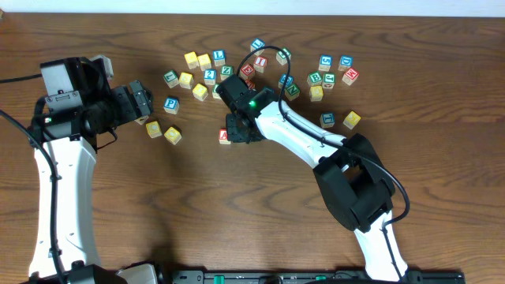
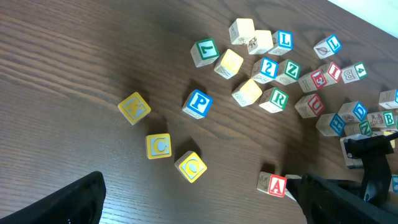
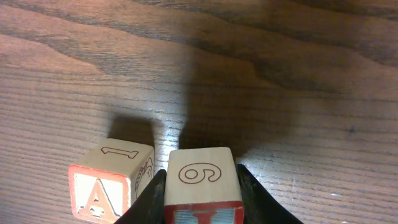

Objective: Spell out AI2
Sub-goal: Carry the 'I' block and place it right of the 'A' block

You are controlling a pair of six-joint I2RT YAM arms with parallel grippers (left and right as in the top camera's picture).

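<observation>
Partly cropped I cube (image 3: 202, 177), in right gripper (image 3: 202, 190)

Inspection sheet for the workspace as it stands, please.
Surface: dark wood table, nothing spilled.
Job's things: A cube on the table; I cube in the right gripper, beside A, a finger between them; 2 cube not yet brought over.
Clutter: loose letter cubes scattered behind; three yellow cubes near the left gripper.
Grippers: right gripper shut on I cube; left gripper holds nothing, wide open.
Cables: black cable loops above the loose letter cubes.
Surroundings: pale strip at far edge, else nothing seen.
</observation>
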